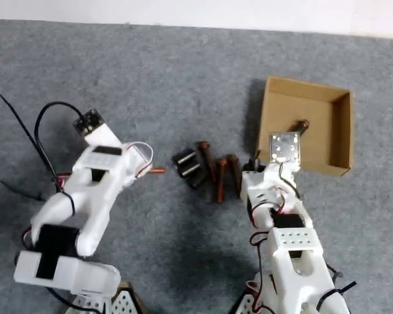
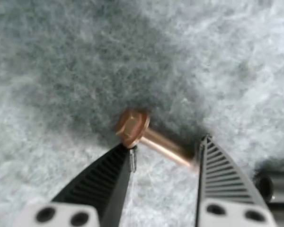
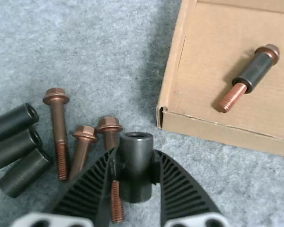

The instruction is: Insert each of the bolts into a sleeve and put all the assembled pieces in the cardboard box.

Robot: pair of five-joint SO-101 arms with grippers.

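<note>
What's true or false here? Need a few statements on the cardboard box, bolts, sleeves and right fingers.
1. The brown cardboard box holds one assembled piece, a copper-coloured bolt in a dark cylindrical sleeve. True.
2. The right gripper has its fingers shut on a bolt. False: on a held sleeve, dark and cylindrical.
3. Three loose sleeves lie on the grey carpet. True.
4. The three loose bolts lie in the box. False: they lie on the carpet beside the sleeves.
</note>
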